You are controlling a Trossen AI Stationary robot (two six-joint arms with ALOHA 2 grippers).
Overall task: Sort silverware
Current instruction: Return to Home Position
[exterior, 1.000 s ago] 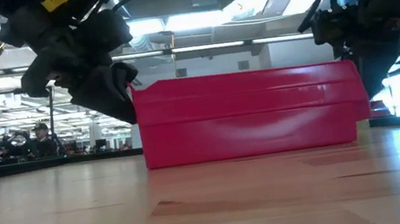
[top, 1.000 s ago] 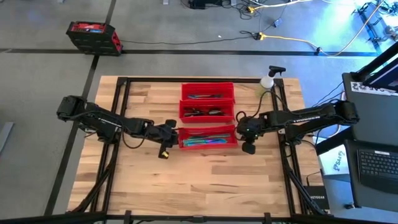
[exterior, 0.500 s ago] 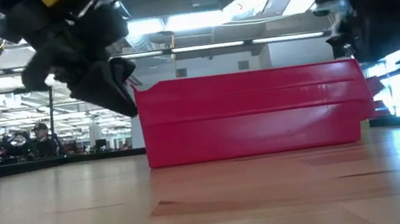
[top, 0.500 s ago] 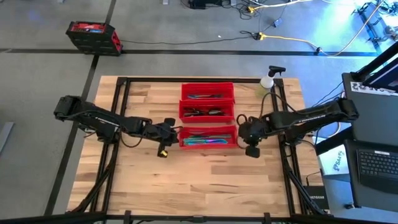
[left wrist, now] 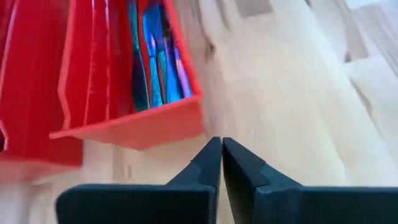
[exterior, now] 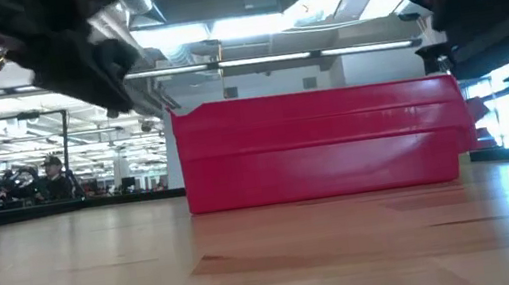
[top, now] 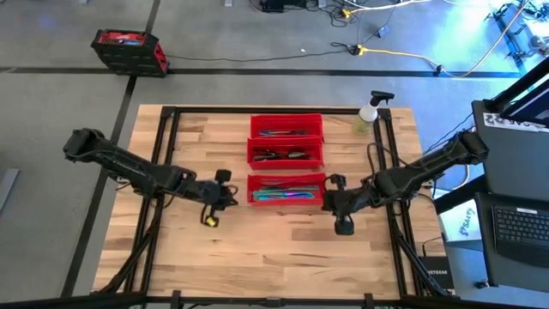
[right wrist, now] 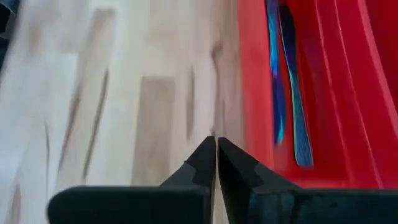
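Three red bins stand in a row from far to near at the table's middle. The near bin (top: 287, 203) holds iridescent blue-teal silverware (top: 286, 193). The middle bin (top: 318, 154) holds dark silverware (top: 283, 155), and more silverware (top: 283, 133) lies in the far bin (top: 286, 119). My left gripper (top: 232, 198) hovers shut just off the near bin's left end (left wrist: 134, 127), holding nothing. My right gripper (top: 327, 198) hovers shut off that bin's right end (right wrist: 252, 93), also holding nothing. In the wrist views, both pairs of fingertips (left wrist: 221, 147) (right wrist: 216, 145) are pressed together above bare wood.
A clear spray bottle (top: 370, 110) stands at the table's far right corner. A dark frame (top: 168, 129) runs along the table's left, right and far sides. Bare wood (top: 274, 249) lies between the bins and the near edge.
Both grippers have drawn away from the near bin's ends, rising and moving toward the table's near edge. The left has also gone a little toward the left edge. Both have stayed shut. The right has rolled as it moved.
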